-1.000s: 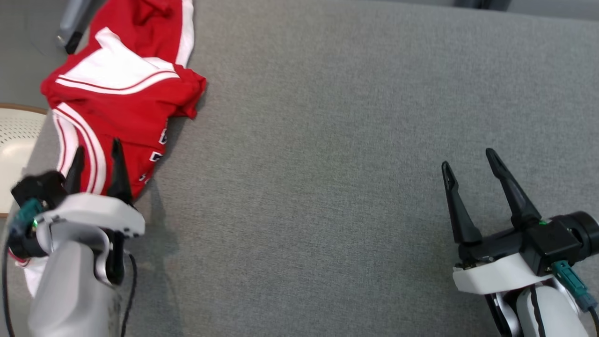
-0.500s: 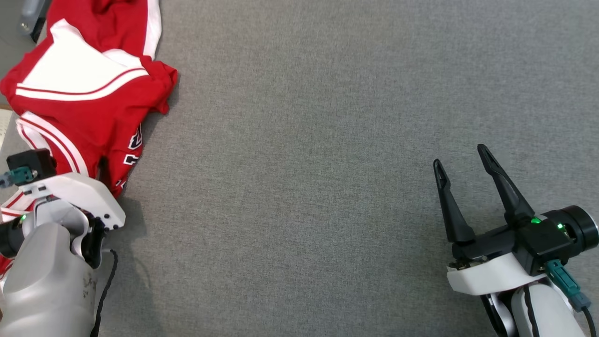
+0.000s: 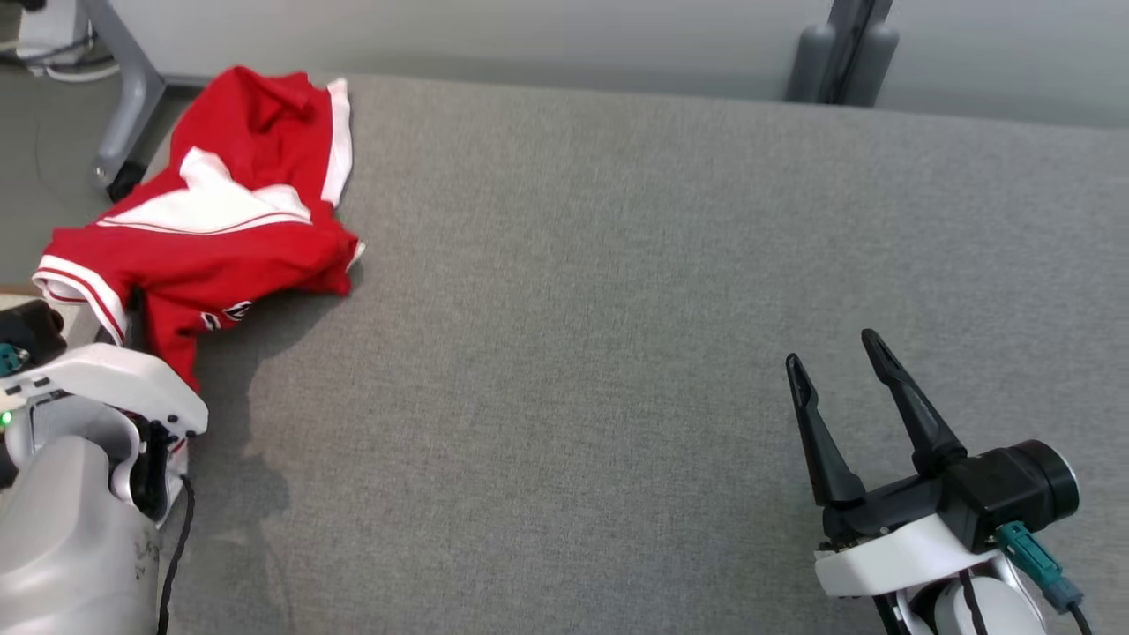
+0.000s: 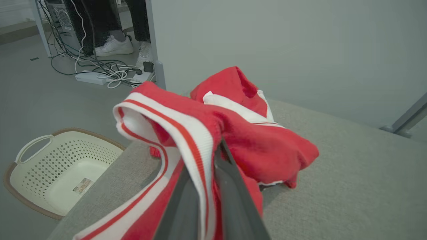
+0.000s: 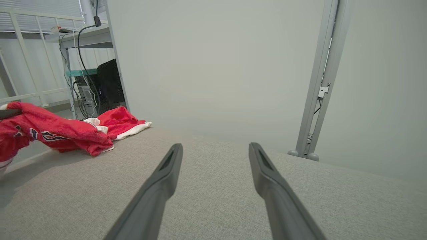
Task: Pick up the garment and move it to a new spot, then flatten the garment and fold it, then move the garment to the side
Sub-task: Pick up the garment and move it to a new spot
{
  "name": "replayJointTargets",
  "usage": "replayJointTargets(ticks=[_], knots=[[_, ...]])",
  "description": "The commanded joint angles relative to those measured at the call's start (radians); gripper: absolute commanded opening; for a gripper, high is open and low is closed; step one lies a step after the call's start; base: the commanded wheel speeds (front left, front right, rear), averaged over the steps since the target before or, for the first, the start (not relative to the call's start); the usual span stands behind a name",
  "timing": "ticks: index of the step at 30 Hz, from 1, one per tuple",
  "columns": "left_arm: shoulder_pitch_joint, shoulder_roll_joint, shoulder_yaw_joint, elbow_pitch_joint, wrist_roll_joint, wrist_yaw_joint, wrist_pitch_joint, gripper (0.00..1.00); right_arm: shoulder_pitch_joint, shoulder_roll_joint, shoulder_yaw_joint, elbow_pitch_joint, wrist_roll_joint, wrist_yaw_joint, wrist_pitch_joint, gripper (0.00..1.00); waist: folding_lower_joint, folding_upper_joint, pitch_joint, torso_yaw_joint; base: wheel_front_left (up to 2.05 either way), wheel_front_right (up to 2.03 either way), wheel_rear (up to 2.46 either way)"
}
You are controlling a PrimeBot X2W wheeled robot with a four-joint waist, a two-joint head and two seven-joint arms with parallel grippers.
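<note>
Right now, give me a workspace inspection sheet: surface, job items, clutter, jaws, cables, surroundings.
surface: grey fabric tabletop, flat
job's things: red and white garment, crumpled at the far left corner, striped hem lifted
clutter: nothing seen
grippers: left gripper, jaws shut on the garment's striped hem; right gripper, jaws open, holding nothing, over the tabletop
cables: floor cables tangled by a desk leg; teal plug lead at the right wrist
surroundings: cream laundry basket on the floor left of the tabletop; a person's shoes near the cables; grey post behind the tabletop
</note>
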Motion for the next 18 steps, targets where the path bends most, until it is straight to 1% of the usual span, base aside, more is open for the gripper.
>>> replayJointTargets(ticks=[1,5,7,11,14,18], knots=[[0.006,0.005,0.002,-0.015,-0.002,-0.005,-0.008,0.0,0.006,-0.002,0.002,0.002,0.005,0.0,-0.005,1.0,-0.0001,0.0,-0.045,-0.017,0.0,0.0,0.0],[0.031,-0.013,-0.001,-0.152,-0.032,-0.017,-0.002,0.0,0.006,0.0,0.025,-0.003,0.05,0.0,-0.005,1.0,-0.0001,0.0,-0.09,-0.073,0.0,0.0,0.0],[0.032,-0.016,-0.008,-0.26,-0.042,-0.021,0.025,0.0,-0.023,-0.001,0.031,-0.026,0.078,0.0,-0.005,1.0,-0.0001,0.0,-0.074,-0.114,0.0,0.0,0.0],[0.093,-0.05,-0.05,-0.503,-0.061,-0.024,0.125,0.0,-0.025,0.0,0.044,-0.037,0.127,0.0,-0.005,1.0,-0.0001,0.0,-0.079,-0.198,0.0,0.0,0.0],[0.133,-0.074,-0.06,-0.719,-0.094,-0.011,0.227,0.0,-0.045,-0.001,0.044,-0.059,0.162,0.0,-0.005,1.0,-0.0001,0.0,-0.05,-0.27,0.0,0.0,0.0],[0.221,-0.1,-0.097,-0.949,-0.114,0.009,0.351,0.0,-0.069,0.0,0.049,-0.076,0.205,0.0,-0.005,1.0,-0.0001,0.0,-0.028,-0.368,0.0,0.0,0.0]])
